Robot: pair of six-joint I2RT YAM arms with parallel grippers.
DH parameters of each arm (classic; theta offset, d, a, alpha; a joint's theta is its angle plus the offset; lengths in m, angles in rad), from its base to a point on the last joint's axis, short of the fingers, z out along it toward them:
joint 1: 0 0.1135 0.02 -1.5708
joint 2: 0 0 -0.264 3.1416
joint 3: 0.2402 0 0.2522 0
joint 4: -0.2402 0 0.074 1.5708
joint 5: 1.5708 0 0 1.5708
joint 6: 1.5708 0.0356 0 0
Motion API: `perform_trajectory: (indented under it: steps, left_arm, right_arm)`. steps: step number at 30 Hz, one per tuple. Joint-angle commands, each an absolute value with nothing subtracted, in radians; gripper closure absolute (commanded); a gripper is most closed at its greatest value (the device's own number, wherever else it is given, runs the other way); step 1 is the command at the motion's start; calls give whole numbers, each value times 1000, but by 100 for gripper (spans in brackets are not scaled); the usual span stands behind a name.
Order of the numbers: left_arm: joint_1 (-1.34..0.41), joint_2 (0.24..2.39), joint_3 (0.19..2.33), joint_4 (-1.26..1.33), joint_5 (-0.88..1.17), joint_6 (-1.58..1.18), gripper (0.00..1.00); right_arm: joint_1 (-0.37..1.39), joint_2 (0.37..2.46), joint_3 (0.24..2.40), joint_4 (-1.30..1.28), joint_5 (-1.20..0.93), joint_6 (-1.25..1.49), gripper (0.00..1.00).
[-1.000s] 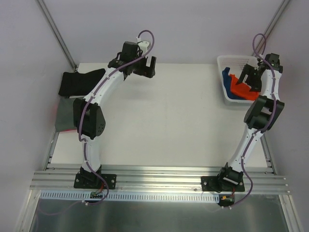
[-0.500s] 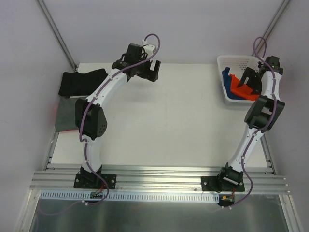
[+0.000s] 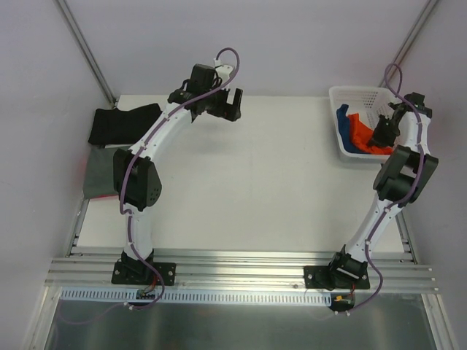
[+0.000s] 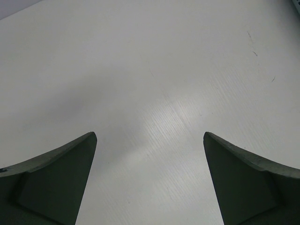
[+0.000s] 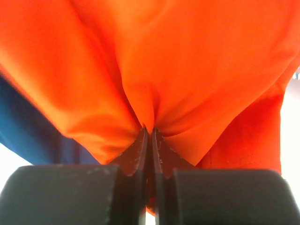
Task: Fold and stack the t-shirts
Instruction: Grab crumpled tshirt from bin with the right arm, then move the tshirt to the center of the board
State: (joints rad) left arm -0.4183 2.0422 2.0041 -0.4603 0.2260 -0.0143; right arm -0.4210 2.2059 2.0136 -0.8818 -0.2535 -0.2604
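The white bench [image 3: 255, 182] carries everything. The left arm [image 3: 157, 135] reaches over its far left part and the right arm [image 3: 379, 211] over its far right corner. A white mesh basket [image 3: 337, 93] sits on that corner, directly under the right gripper [image 5: 150, 129].

Well off to the left of the left gripper [image 4: 150, 136], at the bench's edge, lies a black t-shirt [image 3: 120, 124]. A dark grey t-shirt [image 3: 93, 175] lies just beside it, nearer the arm bases.

Inside the basket, the orange-red t-shirt [image 5: 187, 65] spreads out ahead of the right gripper. A blue t-shirt [image 5: 23, 131] shows beneath it, to that gripper's left.

The right gripper has its jaws pinched almost together on a fold of the orange-red t-shirt, and the cloth bunches into the narrow slit between the fingertips. The left gripper hangs over bare bench with its jaws spread wide and nothing between them.
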Motion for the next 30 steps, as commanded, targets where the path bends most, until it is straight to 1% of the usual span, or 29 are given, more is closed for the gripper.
perform_trajectory:
  steps: [1, 9, 16, 19, 20, 22, 27, 30]
  left_arm:
    - [-420, 2039, 2049, -453, 261, -54, 1]
    - [-411, 2063, 2068, -453, 275, -86, 1]
    - [-403, 2056, 2056, -453, 239, -77, 1]
    - [-387, 2045, 2065, -449, 189, -84, 1]
    - [-380, 2042, 2071, -446, 126, -92, 1]
    - [-342, 2036, 2080, -445, 78, -124, 1]
    - [-249, 2022, 2114, -436, -41, -144, 1]
    - [-203, 2016, 2126, -425, -89, -129, 1]
  right_arm:
    - [-423, 2135, 2039, -917, -281, -249, 99]
    - [-410, 2045, 2137, -907, -362, -210, 99]
    - [-384, 1996, 2282, -815, -520, -72, 99]
    - [-330, 1974, 2331, -770, -583, -52, 99]
    - [-298, 1967, 2335, -741, -603, -43, 99]
    - [-258, 1954, 2345, -720, -638, -19, 99]
    - [-88, 1942, 2358, -655, -715, 60, 100]
    - [21, 1956, 2427, -595, -764, 115, 99]
